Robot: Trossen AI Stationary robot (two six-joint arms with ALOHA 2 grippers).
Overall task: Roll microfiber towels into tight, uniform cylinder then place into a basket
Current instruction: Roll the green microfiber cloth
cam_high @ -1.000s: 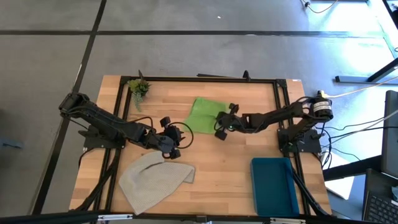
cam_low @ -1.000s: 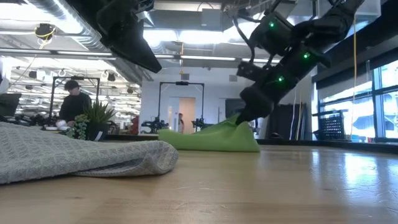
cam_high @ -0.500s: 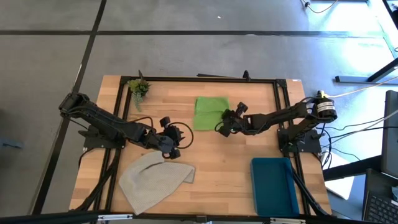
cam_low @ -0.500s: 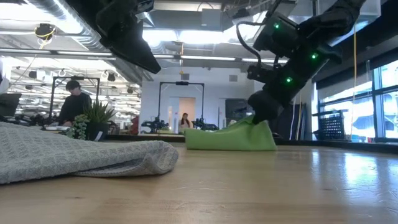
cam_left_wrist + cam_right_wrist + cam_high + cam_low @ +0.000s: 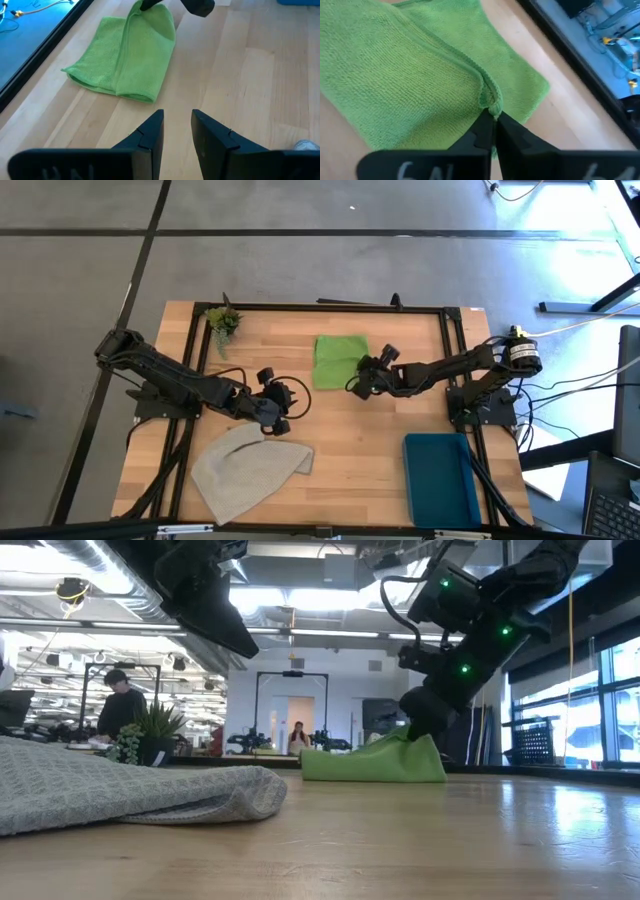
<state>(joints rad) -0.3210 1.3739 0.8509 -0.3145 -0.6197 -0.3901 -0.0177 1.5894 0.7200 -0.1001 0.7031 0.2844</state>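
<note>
The lime green towel [image 5: 338, 361] lies folded in a rectangle on the far middle of the table; it also shows in the left wrist view [image 5: 125, 55] and the low view [image 5: 365, 766]. My right gripper [image 5: 353, 386] is shut on its near right corner. The grey-beige towel [image 5: 250, 468] lies crumpled flat at the near left. My left gripper [image 5: 290, 400] hovers open and empty between the two towels, its fingers [image 5: 150, 131] pointing at the green one. The teal bin [image 5: 440, 478] stands at the near right. My right gripper pinches the hem of the green towel's upper layer [image 5: 492, 104] between its two fingertips, at the near right corner. The fingers come slanting down from the table's right side. The cloth puckers and rises a little at the hold [image 5: 405, 743]; the remainder lies flat on the table.
A small plant sprig [image 5: 222, 322] stands at the far left corner. A black frame [image 5: 330, 307] runs around the table. Bare wood lies between the green towel and the bin. A person [image 5: 118, 705] shows in the room behind.
My right gripper has moved toward the table's right edge, still shut on the green towel. It drew the held corner along, so the skewed cloth has squared into a narrower rectangle and shifted right. In the last half second it has kept nearly still.
</note>
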